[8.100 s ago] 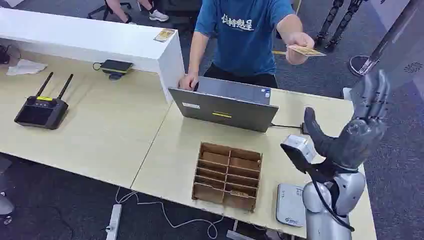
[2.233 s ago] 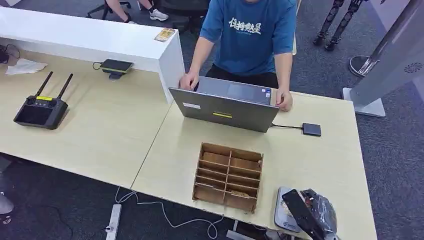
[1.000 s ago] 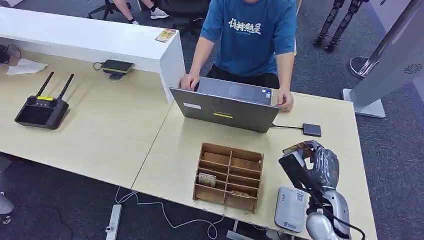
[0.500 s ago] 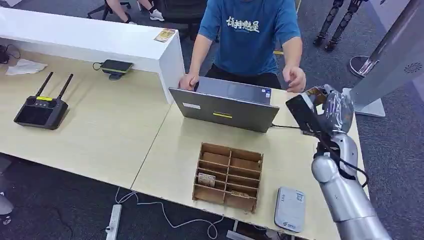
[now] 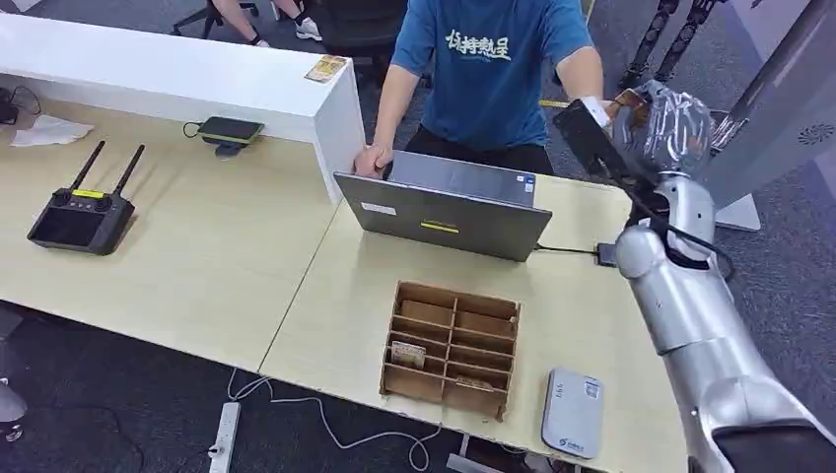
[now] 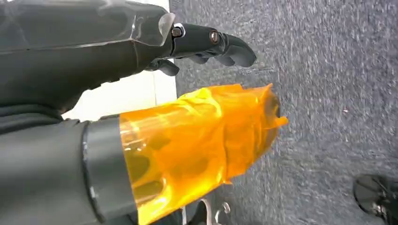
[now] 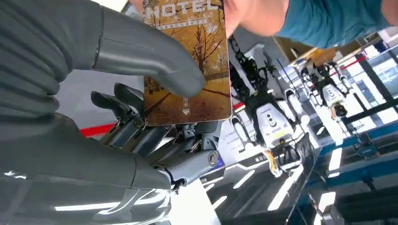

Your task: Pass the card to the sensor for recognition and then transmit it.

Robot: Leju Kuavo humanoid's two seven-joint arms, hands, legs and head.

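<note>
- Starting nearest the robot, the grey sensor pad (image 5: 572,412) lies flat at the front edge of the surface (image 5: 217,266), just beside the wooden slotted tray (image 5: 451,347) and well apart from the card.
- Hanging over carpet beside the surface, the left robot hand (image 6: 141,56) holds nothing, its fingers loosely apart.
- Raised past the laptop (image 5: 444,205), the right robot hand (image 5: 659,123) pinches the card (image 7: 187,61) between thumb and fingers.
- At the far side, the person's hand (image 5: 597,110) touches the card's other end; the card sits between the two hands.
- Judged risk: if the thumb lifts before the person's grip is firm, the card could drop to the floor; if it lifts late, a tug could bend it or twist it loose.
</note>
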